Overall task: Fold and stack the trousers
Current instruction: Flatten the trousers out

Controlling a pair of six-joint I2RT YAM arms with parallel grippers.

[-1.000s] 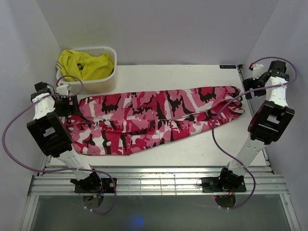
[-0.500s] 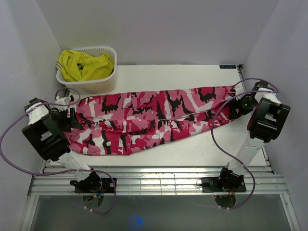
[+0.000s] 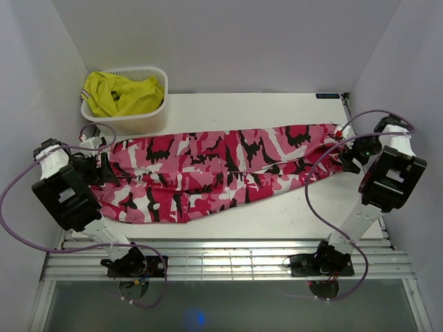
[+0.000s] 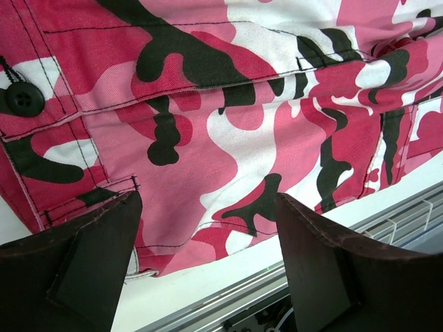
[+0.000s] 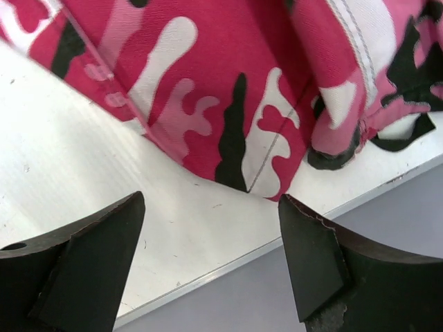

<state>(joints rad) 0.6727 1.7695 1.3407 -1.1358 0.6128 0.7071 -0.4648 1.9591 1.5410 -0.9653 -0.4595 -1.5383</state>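
The pink camouflage trousers [image 3: 221, 169] lie flat, stretched lengthwise across the table, legs together.

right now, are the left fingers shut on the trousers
No, the left fingers stand wide apart, with flat fabric of the trousers showing between them.

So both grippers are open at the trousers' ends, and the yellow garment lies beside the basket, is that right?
Not quite: the top view shows the yellow garment inside the basket. The left gripper and right gripper are open at the trousers ends.
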